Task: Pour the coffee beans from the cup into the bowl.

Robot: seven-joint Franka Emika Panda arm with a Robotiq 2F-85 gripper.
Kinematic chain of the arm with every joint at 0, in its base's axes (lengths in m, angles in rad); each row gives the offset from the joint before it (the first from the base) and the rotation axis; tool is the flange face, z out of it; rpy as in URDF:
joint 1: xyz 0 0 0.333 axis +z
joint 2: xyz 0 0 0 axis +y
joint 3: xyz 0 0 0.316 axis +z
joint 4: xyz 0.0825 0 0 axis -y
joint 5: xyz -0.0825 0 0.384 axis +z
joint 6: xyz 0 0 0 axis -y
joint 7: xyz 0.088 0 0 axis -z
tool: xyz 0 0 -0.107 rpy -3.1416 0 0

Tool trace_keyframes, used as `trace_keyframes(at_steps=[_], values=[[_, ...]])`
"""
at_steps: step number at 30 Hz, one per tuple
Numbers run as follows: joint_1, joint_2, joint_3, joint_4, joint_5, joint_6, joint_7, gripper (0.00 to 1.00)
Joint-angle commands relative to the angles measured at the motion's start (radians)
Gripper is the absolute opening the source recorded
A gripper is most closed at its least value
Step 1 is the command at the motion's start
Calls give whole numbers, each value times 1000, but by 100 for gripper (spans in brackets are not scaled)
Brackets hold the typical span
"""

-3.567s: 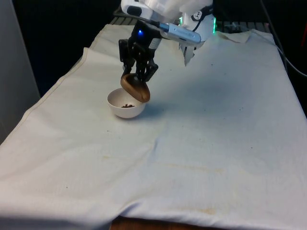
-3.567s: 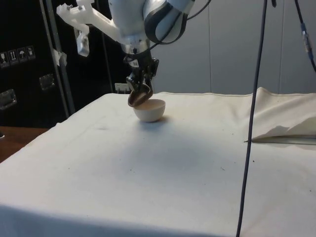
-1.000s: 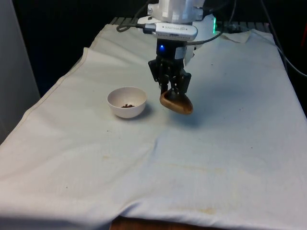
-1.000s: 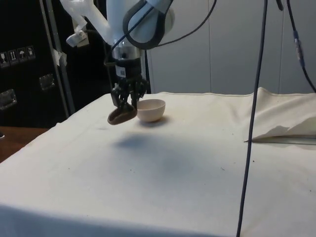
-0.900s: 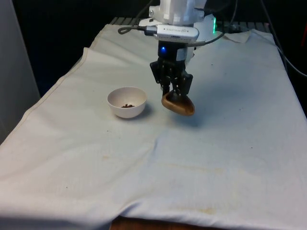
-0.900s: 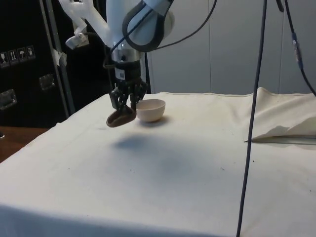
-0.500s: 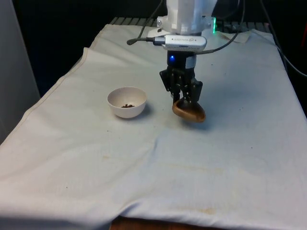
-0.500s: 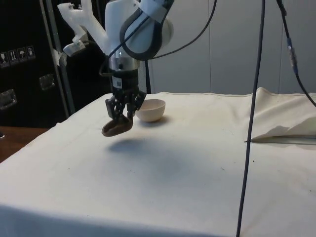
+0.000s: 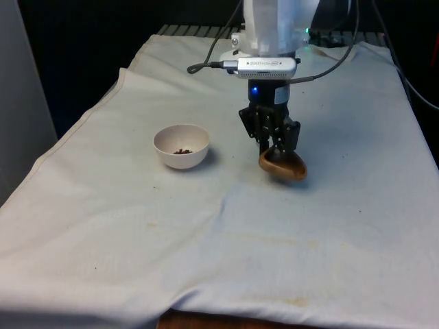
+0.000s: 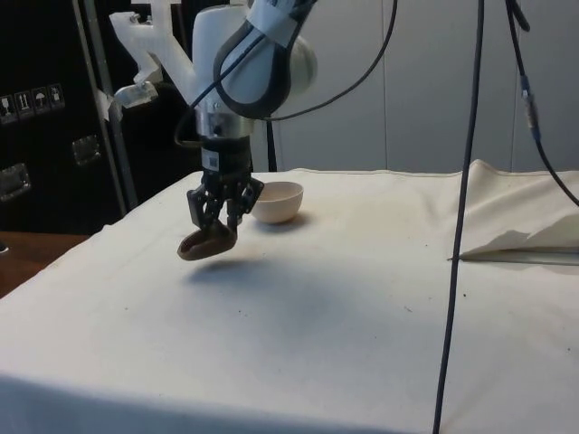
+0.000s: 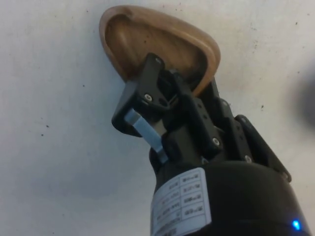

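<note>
The wooden cup (image 9: 282, 165) hangs just above the bench (image 9: 329, 226), to the front view's right of the white bowl (image 9: 181, 147) and well apart from it; beans (image 9: 182, 151) lie in the bowl. My hand (image 9: 273, 147) is clamped on its rim, one finger (image 11: 147, 93) inside. It looks light, stiff and smooth, so I judge a rim pinch could slip if tilted.

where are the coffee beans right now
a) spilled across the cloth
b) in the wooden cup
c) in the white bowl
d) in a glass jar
c: a small dark heap of beans lies in the white bowl, while the wooden cup clamped in the gripper shows a bare inside in the wrist view.
</note>
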Motion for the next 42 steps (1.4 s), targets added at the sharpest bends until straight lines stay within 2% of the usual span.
trace_keyframes(at_steps=[1,8,9,10,11,17,18,19,20,21,27,28,29,30,31,36,37,38,42], values=[[-11,0,16,-2,17,10,-14,1],[-8,2,12,0,16,4,-12,3],[-8,3,11,0,16,3,-12,11],[0,2,0,0,3,-1,-3,18],[-8,3,11,0,15,3,-12,18],[-8,4,11,1,15,2,-11,49],[-8,4,11,1,15,2,-11,60],[-8,4,11,1,15,2,-11,65],[0,2,0,0,3,-1,-3,70],[-8,4,11,1,15,2,-11,70],[-8,1,11,-5,15,6,-11,100],[-8,-3,11,-6,15,5,-12,100],[0,3,0,0,3,-1,-3,100],[-8,-3,11,-6,15,5,-12,100],[-9,-12,12,-10,16,1,-14,100],[-6,-47,7,-21,12,-15,-12,100],[0,-39,0,-17,3,-13,-5,100],[-5,-52,6,-24,11,-18,-12,100],[-2,-73,1,-27,5,-34,-9,100]])
